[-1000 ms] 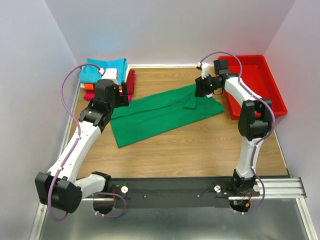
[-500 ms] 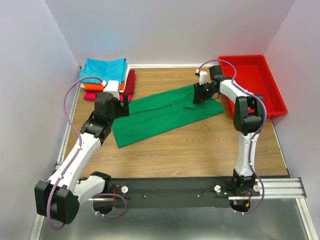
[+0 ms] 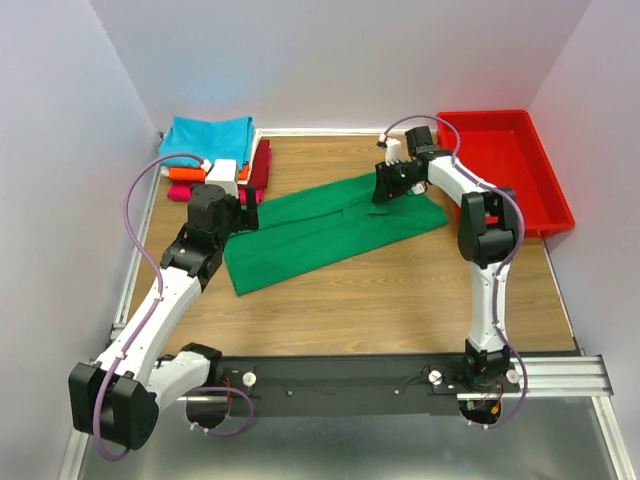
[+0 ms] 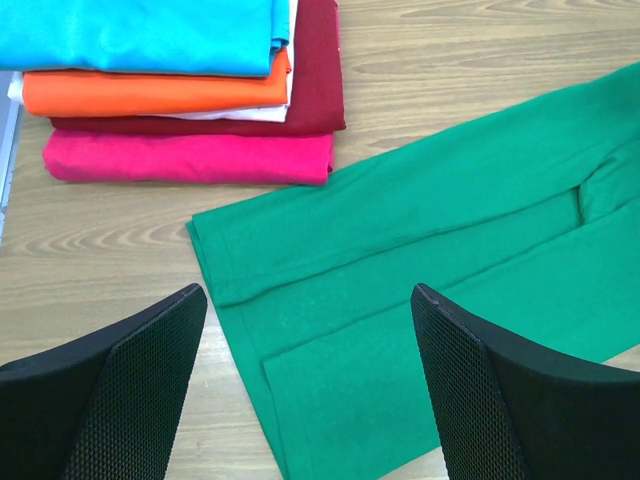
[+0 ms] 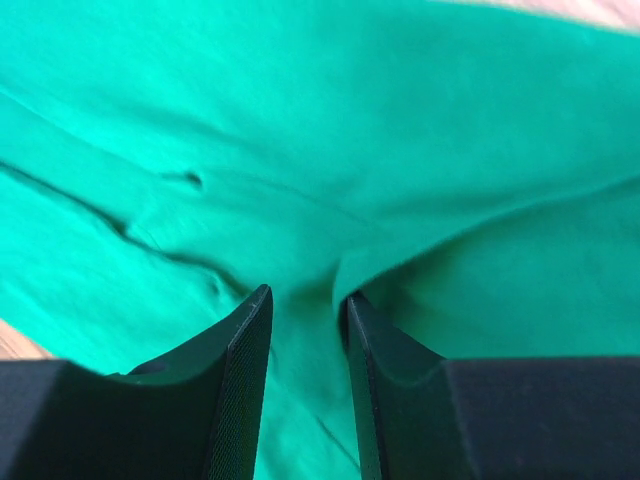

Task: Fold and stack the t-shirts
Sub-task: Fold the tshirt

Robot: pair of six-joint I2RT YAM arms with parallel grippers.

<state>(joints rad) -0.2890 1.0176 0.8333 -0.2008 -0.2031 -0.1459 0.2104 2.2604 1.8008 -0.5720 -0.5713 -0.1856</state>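
- The green tee lies spread aslant across the middle of the desk in the top view. It runs from lower left to upper right, much as it lay a second ago.
- The stack of folded tees sits at the upper left of that view, unchanged. In the left wrist view it shows turquoise on top, then orange, dark red and magenta.
- The left end effector has dropped only slightly and is still beside the stack. It now hangs over the green tee's left end, and it has hardly moved in the last half second.
- In the left wrist view, the left end effector has its fingers wide apart. They hold nothing, and the tee's hem lies below them.
- The right end effector has slid left from near the tray and now sits on the tee's upper right part.
- In the right wrist view, the right end effector has its fingers drawn close together. A ridge of green cloth lies in the narrow gap, and I cannot tell whether they clamp it yet.
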